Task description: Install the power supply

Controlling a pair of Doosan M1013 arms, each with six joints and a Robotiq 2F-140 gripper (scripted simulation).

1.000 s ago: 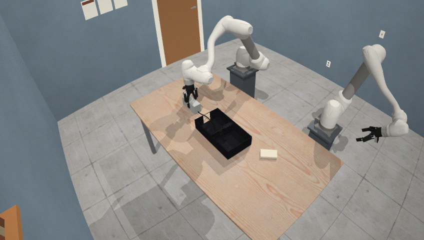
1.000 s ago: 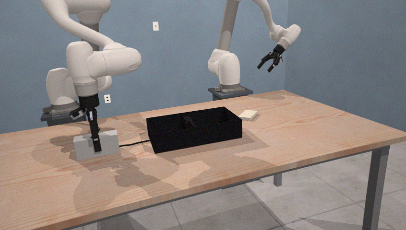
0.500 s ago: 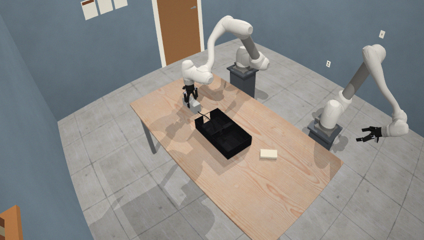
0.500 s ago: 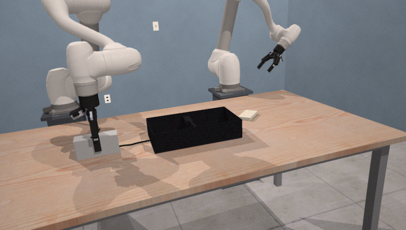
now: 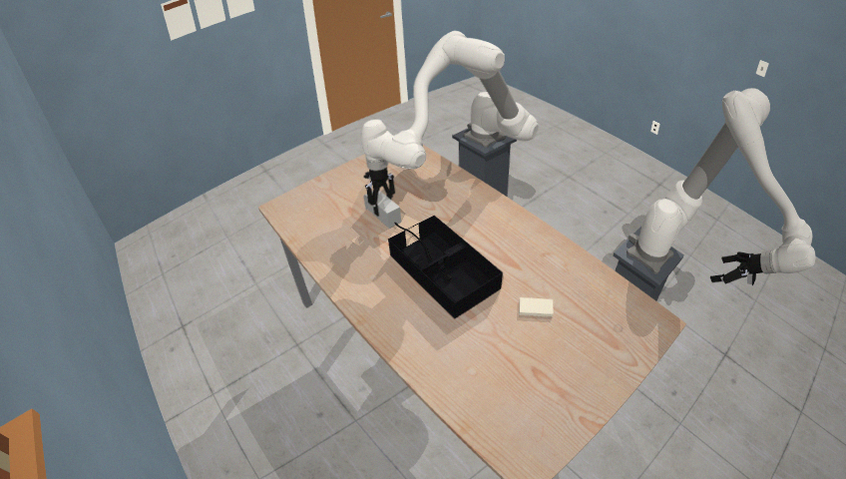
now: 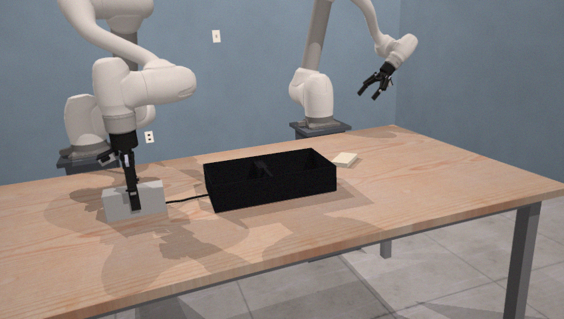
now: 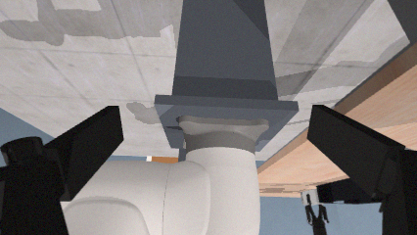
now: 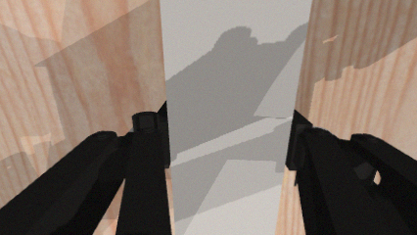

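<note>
1. In the top view, left of centre, outside the case: the pale grey, smooth, box-shaped power supply (image 5: 388,212) (image 6: 152,201) (image 7: 311,192) (image 8: 235,93), upright on the pinkish, wood-grained worktop (image 5: 504,379) (image 6: 435,197) (image 7: 387,127) (image 8: 105,64).
2. At centre: the matte black, open-topped case (image 5: 418,273) (image 6: 277,194), flat, with a thin black cable (image 5: 407,228) (image 6: 186,199) entering its near end; plug indistinct against black.
3. Right of the case: a cream rectangular block (image 5: 536,305) (image 6: 345,159).
4. Right hand (image 5: 384,201) (image 6: 134,197) (image 7: 315,203) (image 8: 230,142): pointing down, closed on the supply's two broad faces.
5. Left hand (image 5: 721,268) (image 6: 367,95) (image 7: 216,122), right side of the top view: raised off the worktop, wide open, gripping nothing.
6. Upper left: pale wall sheets (image 5: 209,11), writing too small to read.
</note>
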